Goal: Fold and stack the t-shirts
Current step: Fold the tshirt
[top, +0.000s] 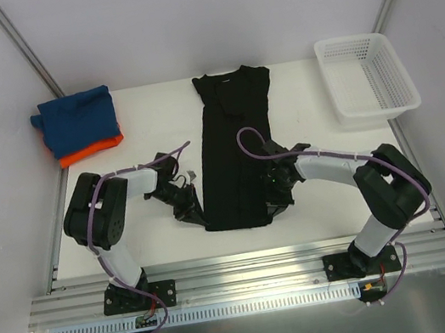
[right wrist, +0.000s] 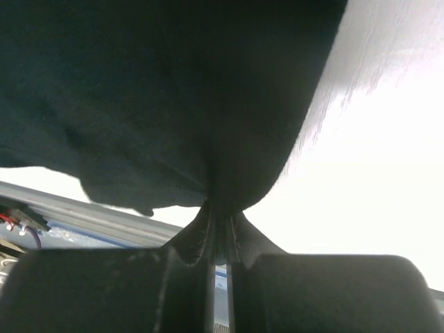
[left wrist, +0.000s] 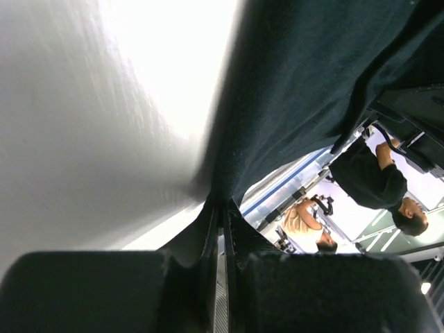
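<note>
The two fingers of the left gripper (left wrist: 220, 209) are pressed together, with almost no gap between them, and a fold of dark cloth is pinched at their tips. The right gripper (right wrist: 220, 211) looks the same in its own wrist view: its fingers are closed tight on a bunched edge of the same dark cloth. This cloth is the black t-shirt (top: 232, 143). From above, the left gripper holds the near left corner of the shirt and the right gripper holds the near right corner, so both are at the hem, on the side closest to the arm bases. The shirt lies on the white table (top: 156, 131) as a long narrow strip, with the sides folded in and the collar at the far end. It is in the middle of the table, between the two arms. At the far left corner of the table the blue t-shirt (top: 78, 116) lies folded on top of the orange t-shirt (top: 94, 149), and only an edge of the orange one shows. A white mesh basket (top: 366, 76) stands at the far right, well apart from the shirts.
</note>
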`<act>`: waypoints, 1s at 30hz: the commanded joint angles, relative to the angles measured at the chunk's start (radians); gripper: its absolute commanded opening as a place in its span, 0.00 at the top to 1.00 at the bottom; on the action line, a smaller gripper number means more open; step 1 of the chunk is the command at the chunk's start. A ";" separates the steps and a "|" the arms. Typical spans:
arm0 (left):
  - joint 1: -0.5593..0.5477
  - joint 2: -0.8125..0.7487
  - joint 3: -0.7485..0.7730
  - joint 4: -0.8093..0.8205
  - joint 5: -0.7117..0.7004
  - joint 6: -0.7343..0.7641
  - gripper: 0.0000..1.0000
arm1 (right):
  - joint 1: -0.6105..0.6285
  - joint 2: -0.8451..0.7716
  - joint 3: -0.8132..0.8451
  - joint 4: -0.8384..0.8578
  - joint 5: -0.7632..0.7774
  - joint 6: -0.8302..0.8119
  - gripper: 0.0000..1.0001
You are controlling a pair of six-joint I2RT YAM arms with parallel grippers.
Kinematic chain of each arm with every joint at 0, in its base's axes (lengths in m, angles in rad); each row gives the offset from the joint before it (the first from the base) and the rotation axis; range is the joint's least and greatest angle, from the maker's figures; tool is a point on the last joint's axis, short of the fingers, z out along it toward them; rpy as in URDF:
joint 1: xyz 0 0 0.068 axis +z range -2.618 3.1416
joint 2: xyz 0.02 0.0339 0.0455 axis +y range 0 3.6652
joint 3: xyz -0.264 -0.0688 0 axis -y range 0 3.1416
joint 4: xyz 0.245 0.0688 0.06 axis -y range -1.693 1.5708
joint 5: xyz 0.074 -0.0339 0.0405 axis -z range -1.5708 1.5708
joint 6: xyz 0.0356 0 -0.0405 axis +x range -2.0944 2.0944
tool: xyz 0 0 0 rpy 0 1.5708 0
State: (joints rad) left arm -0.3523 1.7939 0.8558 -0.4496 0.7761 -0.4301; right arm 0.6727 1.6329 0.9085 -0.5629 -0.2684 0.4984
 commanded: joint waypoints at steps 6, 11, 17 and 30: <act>0.003 -0.136 0.028 -0.054 -0.029 0.034 1.00 | -0.016 -0.146 0.007 -0.069 -0.002 -0.090 0.99; 0.003 -0.224 0.002 -0.080 -0.049 0.053 1.00 | -0.021 -0.211 -0.031 -0.080 -0.081 -0.121 0.99; -0.007 -0.303 -0.020 -0.116 -0.035 0.079 1.00 | -0.021 -0.301 -0.043 -0.124 -0.137 -0.155 0.99; -0.028 -0.286 0.136 -0.159 -0.032 0.182 1.00 | -0.071 -0.358 0.033 -0.161 -0.126 -0.227 0.99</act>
State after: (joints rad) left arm -0.3740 1.4559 0.9062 -0.5896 0.7471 -0.3115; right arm 0.6273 1.2816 0.8986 -0.6922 -0.3862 0.3046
